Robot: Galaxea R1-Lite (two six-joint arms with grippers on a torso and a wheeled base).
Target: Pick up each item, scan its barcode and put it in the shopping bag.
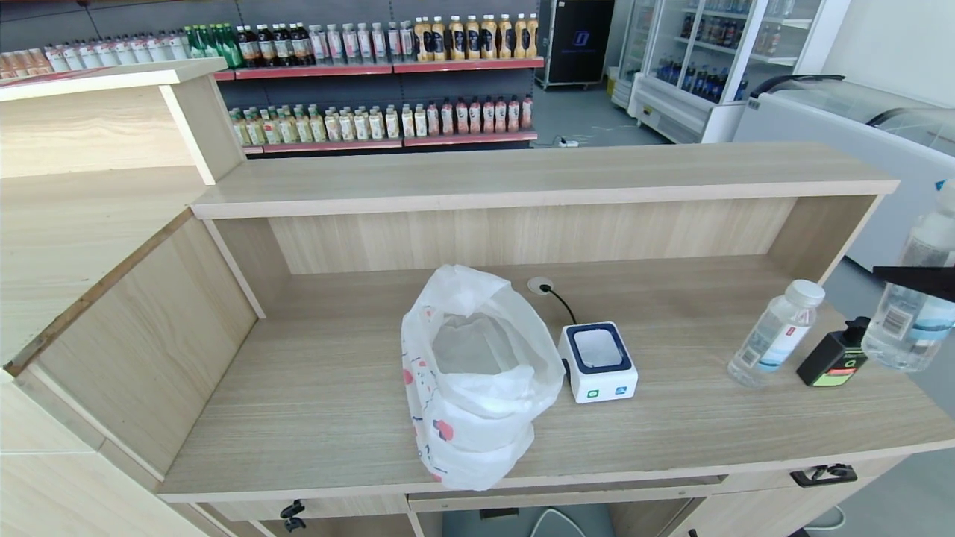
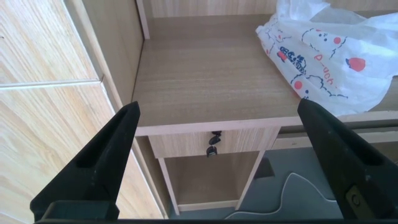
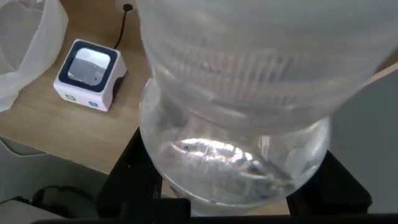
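As seen from the head, right end effector (image 1: 916,282) clamps the held bottle (image 1: 912,328) at the right end of the bench (image 1: 336,403). Counted on the bench: one clear bottle (image 1: 776,335), one black bottle (image 1: 832,359) beside it, one scanner (image 1: 597,362), one bag (image 1: 477,388) just beside that.

Left wrist: left end effector (image 2: 219,109) spread wide, empty, near the bench's front-left edge.

Right wrist: held bottle sits between the fingers (image 3: 124,186).

A white bag (image 1: 477,388) with red prints stands open at the middle of the table (image 1: 328,403), the white scanner (image 1: 597,362) just right of it, a small clear bottle (image 1: 776,334) and a black pump bottle (image 1: 832,359) stand near the right end, and the right tool (image 1: 918,283) holds a big clear bottle (image 1: 912,321) above that end.
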